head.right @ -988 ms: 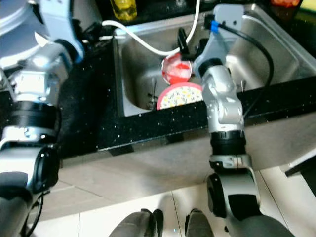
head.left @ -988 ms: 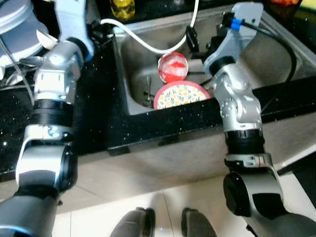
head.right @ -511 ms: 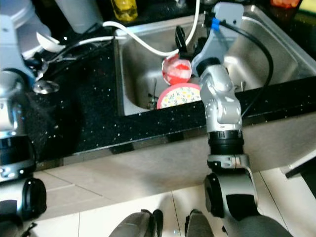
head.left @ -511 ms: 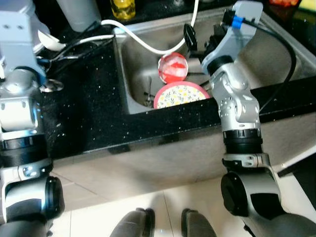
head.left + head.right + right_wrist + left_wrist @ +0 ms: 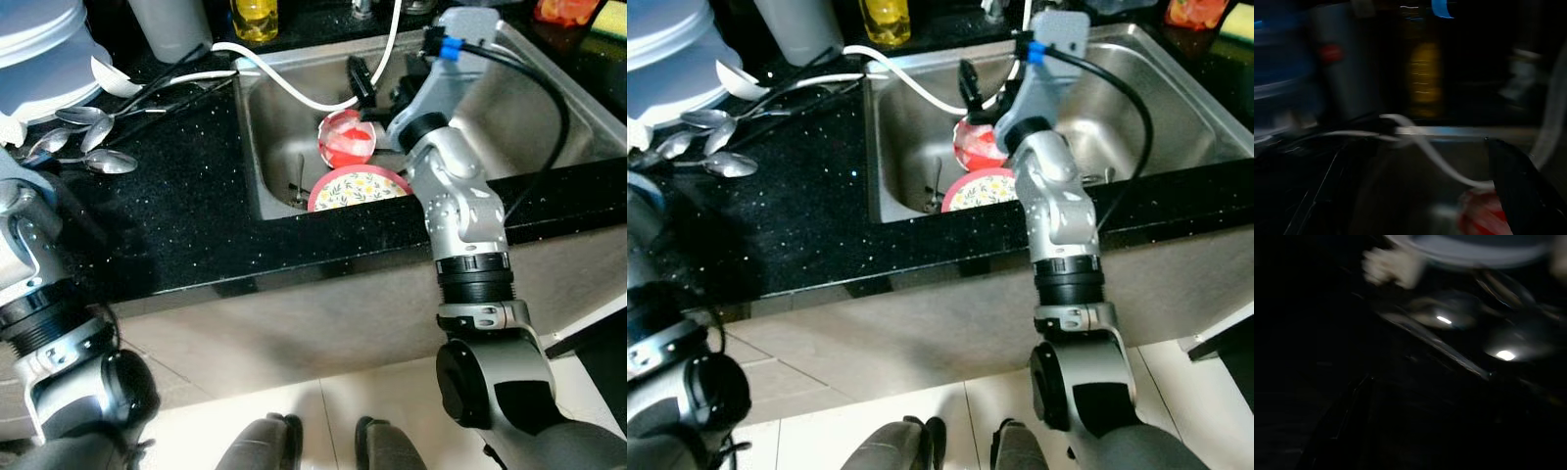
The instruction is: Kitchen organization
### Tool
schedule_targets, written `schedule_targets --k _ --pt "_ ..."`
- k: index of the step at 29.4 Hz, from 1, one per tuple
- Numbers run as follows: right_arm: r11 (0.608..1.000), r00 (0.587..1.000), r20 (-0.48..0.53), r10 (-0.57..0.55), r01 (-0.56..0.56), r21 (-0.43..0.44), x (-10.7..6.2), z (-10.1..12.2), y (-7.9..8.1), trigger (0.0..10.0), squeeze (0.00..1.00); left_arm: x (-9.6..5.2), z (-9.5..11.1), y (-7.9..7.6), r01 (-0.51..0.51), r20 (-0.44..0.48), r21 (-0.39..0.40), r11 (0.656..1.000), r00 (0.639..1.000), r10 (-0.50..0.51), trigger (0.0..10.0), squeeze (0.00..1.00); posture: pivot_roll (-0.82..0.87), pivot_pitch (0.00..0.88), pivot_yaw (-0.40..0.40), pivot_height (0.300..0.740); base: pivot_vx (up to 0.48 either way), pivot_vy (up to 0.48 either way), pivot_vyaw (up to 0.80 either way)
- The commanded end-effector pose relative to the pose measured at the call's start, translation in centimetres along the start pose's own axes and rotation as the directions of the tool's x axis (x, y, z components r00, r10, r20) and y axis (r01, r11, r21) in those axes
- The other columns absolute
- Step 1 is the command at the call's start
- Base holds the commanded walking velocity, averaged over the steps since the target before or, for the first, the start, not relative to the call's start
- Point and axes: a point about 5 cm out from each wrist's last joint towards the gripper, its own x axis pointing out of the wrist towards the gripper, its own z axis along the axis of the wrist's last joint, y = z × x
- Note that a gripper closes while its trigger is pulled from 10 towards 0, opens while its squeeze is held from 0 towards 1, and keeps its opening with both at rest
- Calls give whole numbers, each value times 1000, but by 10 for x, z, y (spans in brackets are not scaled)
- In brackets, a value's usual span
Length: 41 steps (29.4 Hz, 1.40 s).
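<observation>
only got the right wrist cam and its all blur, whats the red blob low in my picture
observer: A red and white bowl down in the steel sink. A floral plate with a pink rim sits just on the robot's side of it.
operator: where is my gripper against that bowl
observer: The right gripper is over the sink, just beyond the bowl, close to the white hose.
operator: anything out on the counter
observer: Several metal spoons lie on the black counter, to the left of the sink.
</observation>
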Motion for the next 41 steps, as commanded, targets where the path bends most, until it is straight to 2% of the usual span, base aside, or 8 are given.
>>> schedule_targets --k 1,10,18,24,25,26,27,41 --pt "992 992 15 128 -128 3 4 6 18 10000 0 3 -3 -5 30 -13 -6 1000 999 -30 10000 0 112 148 73 740 0 0 0" --pt "915 913 -63 404 -404 12 9 -4 57 10000 0 15 -6 -22 95 -56 -103 990 993 -101 10000 0 100 147 70 740 0 0 0" --pt "873 857 -266 441 -478 -93 21 -14 53 10000 0 23 -21 -28 141 -124 -302 943 975 -186 10000 0 81 144 63 740 0 0 0" --pt "870 849 -289 442 -485 -95 25 -11 49 10000 0 26 -24 -31 142 -135 -311 940 972 -191 10000 0 69 140 58 740 0 0 0" --pt "869 841 -304 447 -489 -73 27 -12 49 10000 0 29 -27 -32 129 -150 -300 945 972 -181 3451 0 66 137 58 740 0 0 0" --pt "869 841 -304 447 -489 -73 27 -12 49 10000 0 29 -27 -32 129 -150 -300 945 972 -181 3451 0 66 137 58 740 0 0 0" --pt "867 830 -323 456 -495 -48 28 -13 48 10000 0 31 -30 -33 111 -166 -287 951 973 -164 0 0 65 135 59 740 0 0 0" --pt "925 842 -413 347 -380 4 26 -31 14 10000 0 30 -37 -44 147 -124 -251 957 975 -182 0 0 31 101 34 740 0 0 0"
